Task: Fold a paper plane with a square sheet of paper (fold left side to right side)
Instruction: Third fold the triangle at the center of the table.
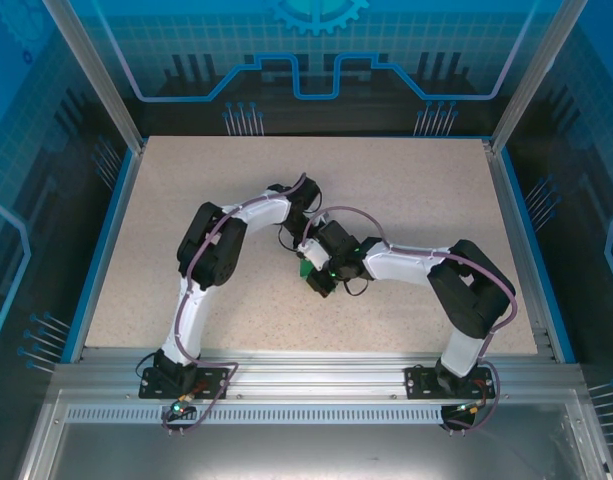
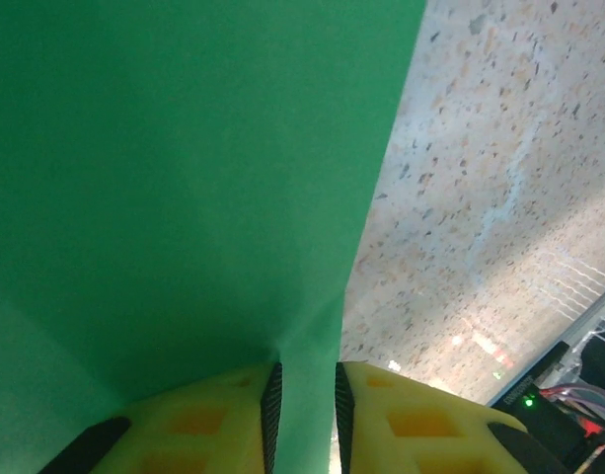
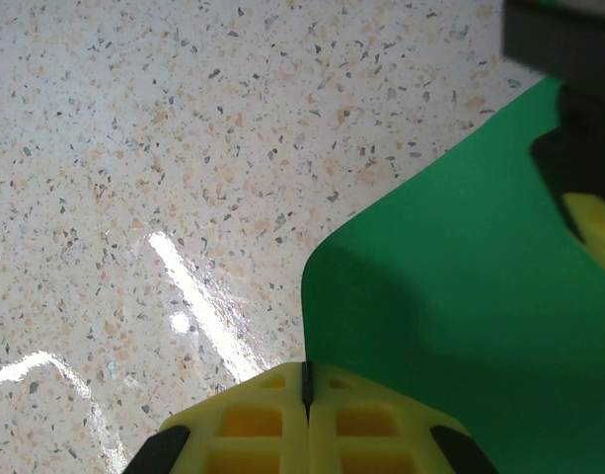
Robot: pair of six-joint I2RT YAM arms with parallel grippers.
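Observation:
The bright-green sheet of paper is lifted off the table between the two wrists at the middle. In the right wrist view my right gripper is shut on the sheet at its curled edge, the yellow fingers pressed together. In the left wrist view the sheet covers most of the picture. A strip of it runs through the narrow gap of my left gripper, whose pads stand apart. One left finger shows at the paper's far side. From above, the left gripper and right gripper nearly touch.
The speckled beige table lies under both arms, with blue rails along its sides and a metal frame at the near edge. Both forearms cross the table's middle.

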